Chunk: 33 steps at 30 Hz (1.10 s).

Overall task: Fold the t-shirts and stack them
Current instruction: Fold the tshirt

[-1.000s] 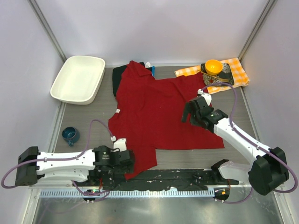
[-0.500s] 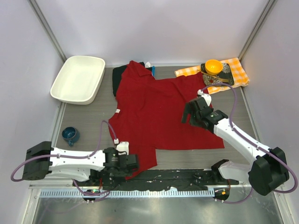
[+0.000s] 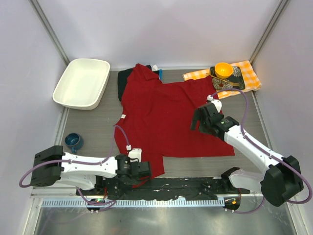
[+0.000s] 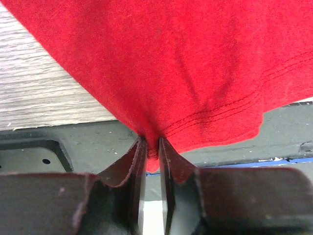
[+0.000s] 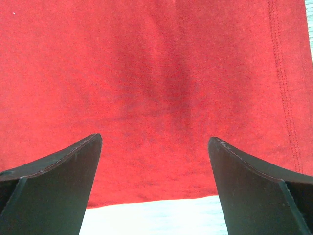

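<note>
Grey table (image 3: 88,125): red t-shirt (image 3: 171,117) spread flat across middle, far corner lying over folded black t-shirt (image 3: 123,83) at back. My right gripper (image 3: 199,119) hangs above shirt's right half, fingers wide apart, nothing between them. My left gripper (image 4: 152,147) at near-left corner, fingers pinched tight on hem (image 4: 210,115). Judgement: fold about to start. Only small tuck of cloth sits between my tips, so lift low, carry slowly across, and let right fingers pin cloth so body doesn't drag.
</note>
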Available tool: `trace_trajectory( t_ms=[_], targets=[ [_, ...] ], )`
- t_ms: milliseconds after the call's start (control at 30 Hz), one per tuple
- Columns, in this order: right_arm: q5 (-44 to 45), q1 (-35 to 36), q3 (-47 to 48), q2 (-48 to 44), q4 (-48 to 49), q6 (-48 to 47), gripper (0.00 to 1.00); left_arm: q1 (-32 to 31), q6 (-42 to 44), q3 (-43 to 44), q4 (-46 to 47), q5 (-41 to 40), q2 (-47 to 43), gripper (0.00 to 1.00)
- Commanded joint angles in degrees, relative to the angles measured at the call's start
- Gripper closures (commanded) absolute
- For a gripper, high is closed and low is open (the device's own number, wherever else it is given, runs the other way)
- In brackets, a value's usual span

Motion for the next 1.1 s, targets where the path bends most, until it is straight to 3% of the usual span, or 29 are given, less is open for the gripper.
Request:
trace_trajectory(
  t_ms=[0,33,67,333,567,767,1067],
  targets=[
    [0.7,0.1,-0.3,-2.0,1.0,0.1,0.04,-0.2,-0.7,-2.0,10.0,-2.7,3.2,0.86],
    [0.7,0.2,-0.2,-2.1,1.1,-0.1,0.04,-0.2,-0.8,-2.1,10.0,-2.9,3.3,0.97],
    [1.0,0.2,-0.2,-2.3,1.0,-0.1,0.03,-0.2,-1.1,-2.2,10.0,-3.1,3.3,1.00],
    [7.6,0.1,1.1,-2.0,-2.1,0.1,0.04,0.1,-2.9,1.3,1.4,-12.1,-3.4,1.00],
    [12.3,-4.1,-0.4,-3.9,-3.6,3.3,0.03,3.1,-1.9,4.5,-4.4,-19.4,-12.9,1.00],
    [7.4,-10.6,-4.3,-5.4,-0.2,5.2,0.03,11.3,8.2,4.5,4.5,-17.6,-14.5,1.00],
    [2.4,-16.0,-6.2,-1.9,-2.6,6.5,0.05,18.0,18.6,6.0,18.6,-12.0,-5.4,1.00]
  ],
)
